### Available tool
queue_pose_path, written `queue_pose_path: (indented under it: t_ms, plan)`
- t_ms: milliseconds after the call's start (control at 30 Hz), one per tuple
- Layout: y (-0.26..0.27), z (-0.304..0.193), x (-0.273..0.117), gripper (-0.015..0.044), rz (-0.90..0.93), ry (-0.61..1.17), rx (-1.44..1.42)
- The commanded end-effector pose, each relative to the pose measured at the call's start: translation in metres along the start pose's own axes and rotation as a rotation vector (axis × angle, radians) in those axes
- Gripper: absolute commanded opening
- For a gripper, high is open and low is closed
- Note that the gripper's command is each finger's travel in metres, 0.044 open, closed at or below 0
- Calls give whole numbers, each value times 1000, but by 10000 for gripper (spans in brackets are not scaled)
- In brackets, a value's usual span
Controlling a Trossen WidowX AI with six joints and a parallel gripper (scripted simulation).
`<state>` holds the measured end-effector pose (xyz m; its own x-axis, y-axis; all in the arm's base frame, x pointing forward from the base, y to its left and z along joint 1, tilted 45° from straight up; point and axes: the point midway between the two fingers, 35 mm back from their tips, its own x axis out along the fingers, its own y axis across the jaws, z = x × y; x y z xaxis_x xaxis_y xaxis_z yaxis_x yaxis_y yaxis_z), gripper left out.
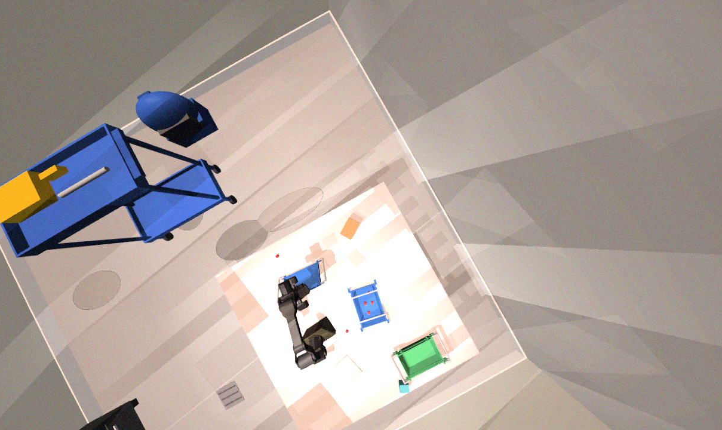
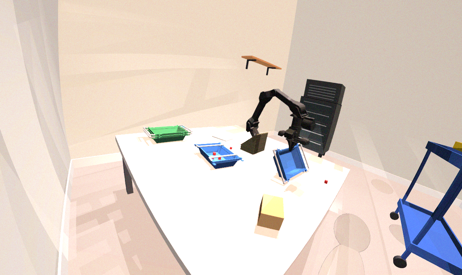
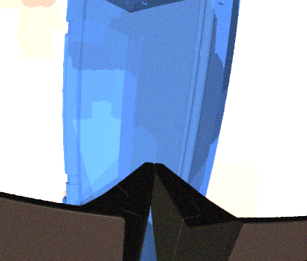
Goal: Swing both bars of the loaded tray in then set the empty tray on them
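Note:
The loaded blue tray [image 1: 375, 310] [image 2: 227, 163] stands upright on the table, with several small red blocks inside. Its two pale wire bars, a far one [image 2: 210, 145] and a near one [image 2: 225, 157], lie across its top. The empty blue tray [image 1: 312, 275] [image 2: 290, 162] [image 3: 164, 72] is tipped up on one long side, its open top facing the exterior camera. Its bars stand out at its ends, one at the left [image 2: 279, 167] and one at the right [image 2: 304, 157]. My gripper [image 2: 291, 149] [image 3: 152, 171] is shut and empty, its tips at this tray's upper long edge; I cannot tell whether they touch.
A green tray [image 1: 419, 355] [image 2: 169, 137] stands beyond the loaded tray, with a teal block [image 1: 403, 387] beside it. A yellow-orange box [image 1: 350, 228] [image 2: 271, 210] and a dark wedge [image 1: 320, 327] [image 2: 256, 145] stand on the table. Loose red blocks [image 1: 277, 255] [image 2: 325, 181] lie on it too.

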<state>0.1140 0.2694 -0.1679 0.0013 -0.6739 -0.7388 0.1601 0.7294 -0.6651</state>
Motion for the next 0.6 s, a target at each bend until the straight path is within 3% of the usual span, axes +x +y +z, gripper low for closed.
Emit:
queue_pose_path:
  t_ms: [0,433,567]
  plan:
    - [-7,0,1,0,-4,-4,-8]
    - [-25,0,2,0,-6,-3,-8]
    - [-22,0,-15,0,-5,-3,-8]
